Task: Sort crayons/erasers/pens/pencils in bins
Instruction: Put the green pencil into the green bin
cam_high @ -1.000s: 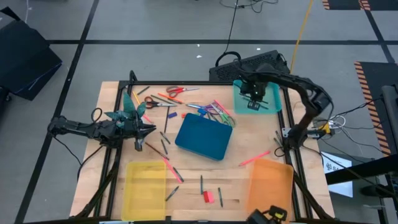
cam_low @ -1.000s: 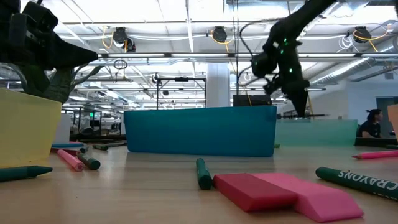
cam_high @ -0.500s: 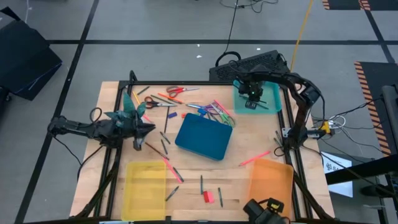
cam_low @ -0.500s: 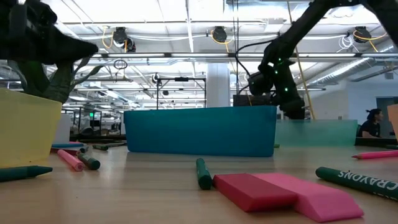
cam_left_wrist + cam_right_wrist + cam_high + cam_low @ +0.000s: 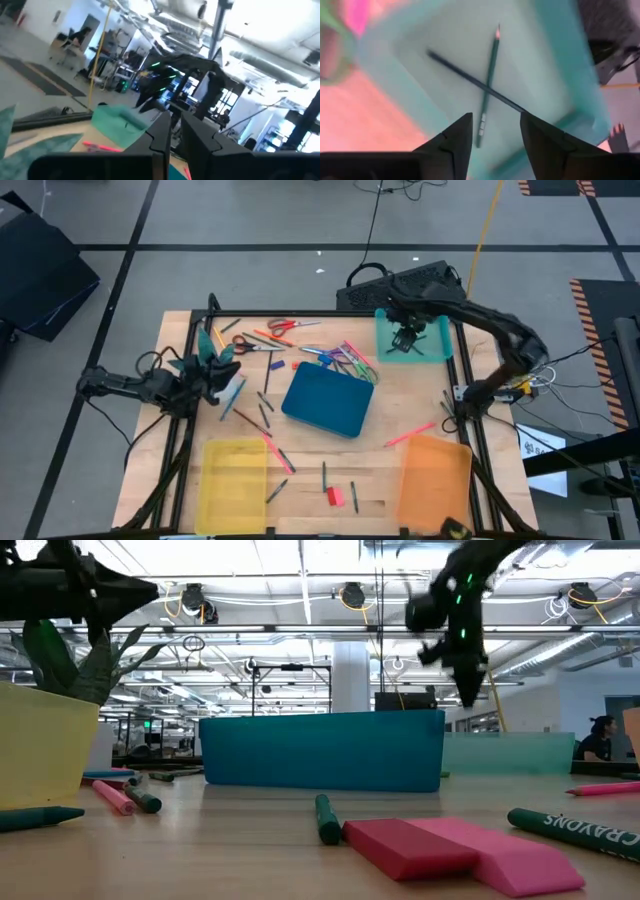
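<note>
My right gripper (image 5: 496,117) hangs open above the teal bin (image 5: 437,346), holding nothing. Two pencils (image 5: 488,85) lie crossed on that bin's floor. My left gripper (image 5: 175,122) is up in the air at the table's left, by a green plant (image 5: 212,355), its fingers almost together and pointing toward the right arm. A pale blue stick (image 5: 232,392) shows at its tips in the high view. The dark blue bin (image 5: 328,400) sits mid-table, with the yellow bin (image 5: 235,470) and orange bin (image 5: 435,470) at the near edge. Red and pink erasers (image 5: 430,845) lie near the front. My left gripper may or may not touch the pale blue stick (image 5: 234,388). The high view shows the stick at its fingertips, but the wrist view shows nothing between the fingers.
A heap of pens and crayons (image 5: 345,360) and scissors (image 5: 290,326) lie at the far side. Loose sticks are scattered between the bins, among them a pink pen (image 5: 408,434) and a green crayon (image 5: 326,818). A black frame rims the table.
My right gripper dipped toward the teal bin, then rose again above it. My left gripper has risen and drawn back a little toward the table's left edge.
</note>
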You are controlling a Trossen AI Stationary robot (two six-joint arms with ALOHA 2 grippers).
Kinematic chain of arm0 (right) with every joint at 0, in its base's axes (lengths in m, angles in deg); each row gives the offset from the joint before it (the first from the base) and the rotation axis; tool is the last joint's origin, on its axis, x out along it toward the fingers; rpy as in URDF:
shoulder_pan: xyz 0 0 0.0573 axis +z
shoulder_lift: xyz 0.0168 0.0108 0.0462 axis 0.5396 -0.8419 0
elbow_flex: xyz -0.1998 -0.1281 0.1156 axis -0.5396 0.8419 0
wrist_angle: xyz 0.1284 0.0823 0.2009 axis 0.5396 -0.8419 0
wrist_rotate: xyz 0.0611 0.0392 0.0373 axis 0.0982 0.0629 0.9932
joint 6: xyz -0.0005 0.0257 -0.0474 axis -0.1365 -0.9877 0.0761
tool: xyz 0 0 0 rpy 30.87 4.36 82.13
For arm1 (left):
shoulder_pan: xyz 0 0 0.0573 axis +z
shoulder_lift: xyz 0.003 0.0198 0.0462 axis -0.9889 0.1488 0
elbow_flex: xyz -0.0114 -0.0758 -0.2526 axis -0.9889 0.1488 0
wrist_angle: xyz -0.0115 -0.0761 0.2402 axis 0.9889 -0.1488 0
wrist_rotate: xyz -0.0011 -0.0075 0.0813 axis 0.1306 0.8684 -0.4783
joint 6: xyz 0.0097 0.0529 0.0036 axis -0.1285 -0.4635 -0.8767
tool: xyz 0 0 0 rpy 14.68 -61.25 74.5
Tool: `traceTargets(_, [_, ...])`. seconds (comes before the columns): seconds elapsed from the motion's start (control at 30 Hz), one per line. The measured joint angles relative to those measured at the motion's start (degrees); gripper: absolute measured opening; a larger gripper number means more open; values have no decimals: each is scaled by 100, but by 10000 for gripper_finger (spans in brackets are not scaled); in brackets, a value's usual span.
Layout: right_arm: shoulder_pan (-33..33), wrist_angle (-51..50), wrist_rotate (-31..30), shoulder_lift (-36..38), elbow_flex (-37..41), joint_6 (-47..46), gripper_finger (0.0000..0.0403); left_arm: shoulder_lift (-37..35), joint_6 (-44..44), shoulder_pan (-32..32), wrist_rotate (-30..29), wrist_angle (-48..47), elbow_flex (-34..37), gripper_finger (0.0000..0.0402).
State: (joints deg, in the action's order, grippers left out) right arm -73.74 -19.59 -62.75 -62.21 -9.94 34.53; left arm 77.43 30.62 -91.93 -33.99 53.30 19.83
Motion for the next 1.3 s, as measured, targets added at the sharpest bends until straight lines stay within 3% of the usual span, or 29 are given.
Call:
traceTargets(0.17, [710,60,-3,1051,0,-1371,156,659,540,0,-149,-790,-624,44])
traceTargets(0.3, [1147,86,-60,1586,0,-2240,156,1745,657,0,-191,-1840,-1819,44])
traceTargets(0.43, [1486,108,-321,1850,0,-2519,155,2980,674,152,-272,-3010,-3256,44])
traceTargets(0.6, [1818,498,-323,1951,0,-2399,155,4368,678,837,322,-4567,-5019,44])
traceTargets(0.77, [2143,966,-311,1953,0,-2013,155,5534,565,2094,1266,-5930,-6434,45])
traceTargets(0.9, [2459,1243,-303,1953,0,-1688,155,6480,139,3291,2729,-6698,-7372,59])
traceTargets(0.97, [2610,1344,-296,1953,-1,-1552,155,7004,-245,3774,3085,-7226,-7841,77])
traceTargets(1.17, [2966,1558,-287,1955,0,-1462,155,8697,-1713,4844,3184,-8755,-9240,146])
traceTargets(1.3, [3148,1654,-291,1955,0,-1690,155,9626,-3309,5258,3190,-9335,-9767,170])
